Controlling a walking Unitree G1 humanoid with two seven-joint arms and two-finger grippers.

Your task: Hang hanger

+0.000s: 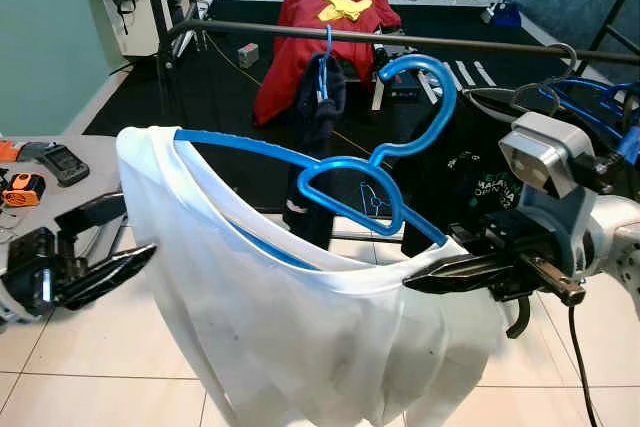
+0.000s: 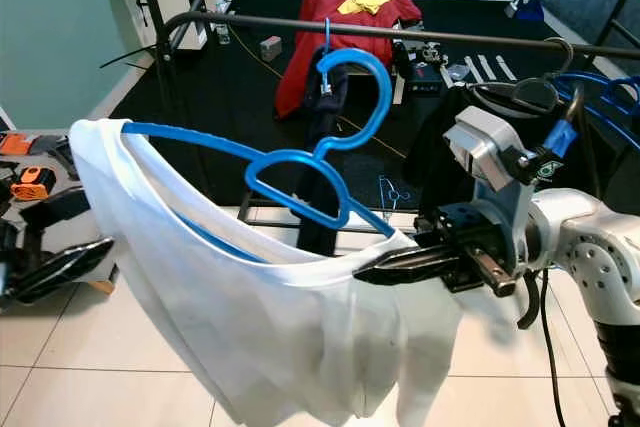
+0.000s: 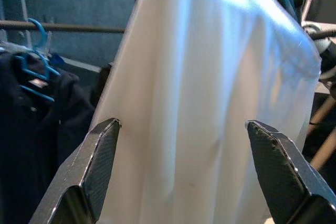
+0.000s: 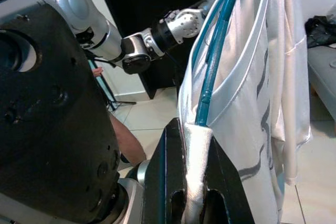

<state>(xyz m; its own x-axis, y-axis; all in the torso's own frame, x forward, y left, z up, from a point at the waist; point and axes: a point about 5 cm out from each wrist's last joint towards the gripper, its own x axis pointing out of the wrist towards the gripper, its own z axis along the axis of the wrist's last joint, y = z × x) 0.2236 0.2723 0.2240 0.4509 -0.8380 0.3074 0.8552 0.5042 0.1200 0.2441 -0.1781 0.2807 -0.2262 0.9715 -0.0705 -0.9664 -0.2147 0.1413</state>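
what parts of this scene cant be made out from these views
- Lower hem of the white shirt: cut off by the bottom edge of both eye views.
- Far arm of the blue hanger: covered by the shirt's shoulder in the eye views.
- Small items on the grey table: too small, cut by the left edge.
- Right gripper: shirt fabric wraps the hanger end between its jaws in the right wrist view.

Floor near the camera was pale tile (image 1: 90, 367); farther back, dark carpet (image 1: 220, 97). Teal wall (image 1: 45, 27) stood at one side, w/ a grey table edge (image 1: 95, 162) holding small gadgets. A red-draped piece of furniture (image 1: 310, 37) sat mid-room, bright light along the far wall.
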